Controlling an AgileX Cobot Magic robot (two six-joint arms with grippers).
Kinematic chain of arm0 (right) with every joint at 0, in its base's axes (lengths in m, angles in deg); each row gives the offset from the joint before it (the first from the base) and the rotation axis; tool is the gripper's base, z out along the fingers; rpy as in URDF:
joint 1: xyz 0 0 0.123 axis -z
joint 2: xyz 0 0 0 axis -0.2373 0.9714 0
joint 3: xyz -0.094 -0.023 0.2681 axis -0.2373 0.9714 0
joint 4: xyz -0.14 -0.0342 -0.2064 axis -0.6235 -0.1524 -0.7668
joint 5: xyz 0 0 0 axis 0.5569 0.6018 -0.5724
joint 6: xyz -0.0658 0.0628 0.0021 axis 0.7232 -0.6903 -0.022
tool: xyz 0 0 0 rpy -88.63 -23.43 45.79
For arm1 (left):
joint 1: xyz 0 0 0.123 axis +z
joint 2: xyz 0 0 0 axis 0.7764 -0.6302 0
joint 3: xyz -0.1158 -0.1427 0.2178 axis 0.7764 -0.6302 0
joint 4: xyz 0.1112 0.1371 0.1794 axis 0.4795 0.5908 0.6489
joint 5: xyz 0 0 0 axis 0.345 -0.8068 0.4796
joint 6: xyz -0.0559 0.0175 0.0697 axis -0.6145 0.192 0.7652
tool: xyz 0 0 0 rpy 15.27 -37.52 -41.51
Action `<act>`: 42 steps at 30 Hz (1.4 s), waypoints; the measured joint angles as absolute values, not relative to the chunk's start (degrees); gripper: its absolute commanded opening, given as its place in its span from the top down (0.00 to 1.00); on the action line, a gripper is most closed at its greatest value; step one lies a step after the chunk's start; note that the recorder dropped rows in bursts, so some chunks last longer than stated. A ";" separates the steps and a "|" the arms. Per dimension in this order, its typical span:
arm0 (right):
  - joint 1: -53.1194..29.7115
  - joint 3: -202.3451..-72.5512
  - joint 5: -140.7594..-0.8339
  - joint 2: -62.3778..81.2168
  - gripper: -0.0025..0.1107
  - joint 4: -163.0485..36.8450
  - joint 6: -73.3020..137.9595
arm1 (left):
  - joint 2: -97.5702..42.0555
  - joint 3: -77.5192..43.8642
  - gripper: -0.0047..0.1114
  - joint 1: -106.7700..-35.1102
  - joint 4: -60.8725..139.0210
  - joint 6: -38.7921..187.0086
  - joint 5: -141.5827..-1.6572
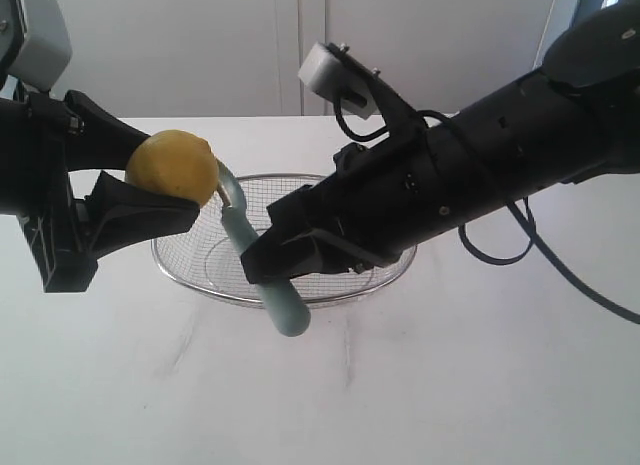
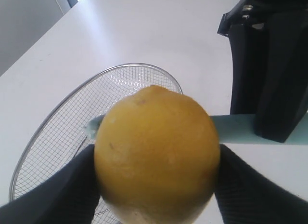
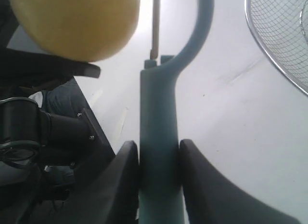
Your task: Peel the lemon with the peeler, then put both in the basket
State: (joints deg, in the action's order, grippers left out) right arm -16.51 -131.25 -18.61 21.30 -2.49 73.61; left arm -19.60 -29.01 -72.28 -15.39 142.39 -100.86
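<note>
Lemon point(image 1: 173, 167) bright yellow, skin whole where seen, clamped in left gripper point(image 1: 168, 180), left-centre. Teal peeler point(image 1: 275, 295) clamped by right gripper point(image 1: 262, 253), head just beside lemon. Mesh basket point(image 1: 200, 255) below, on white bench point(image 1: 450, 385); pale wall point(image 1: 200, 45).

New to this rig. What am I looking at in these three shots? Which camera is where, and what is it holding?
It is a two-armed robot. Each black arm ends in a pair of fingers that pinch things. The wide picture comes from a camera off the arms. The other two come from a camera on each wrist, looking out along that arm's fingers. The left gripper is shut on a yellow lemon, held up in the air. The right gripper is shut on the teal handle of a peeler. The peeler's curved head sits right beside the lemon, but the pictures don't settle whether the two touch. Below them, a wire-mesh basket sits on a white table.
</note>
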 measured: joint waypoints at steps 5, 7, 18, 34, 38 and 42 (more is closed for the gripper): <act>-16.51 -131.25 -20.99 21.05 0.98 -2.95 72.15 | -19.60 -29.01 0.96 -72.28 -15.39 142.39 -100.86; -16.51 -131.25 -21.69 21.05 0.98 -2.98 71.79 | -19.60 -29.01 0.96 -72.28 -15.39 142.39 -100.86; -16.51 -131.25 -24.32 16.91 0.98 -5.60 69.26 | -19.60 -29.01 0.96 -72.28 -15.39 142.39 -100.86; -16.51 -131.25 -24.90 15.72 0.98 -9.52 67.67 | -19.60 -29.01 0.96 -72.28 -15.39 142.39 -100.86; -16.51 -131.25 -24.90 15.72 0.98 -10.21 67.67 | -19.60 -29.01 0.96 -72.28 -15.39 142.39 -100.86; -16.51 -131.25 -24.45 15.72 0.98 -12.31 66.19 | -19.60 -29.01 0.96 -72.28 -15.39 142.39 -100.86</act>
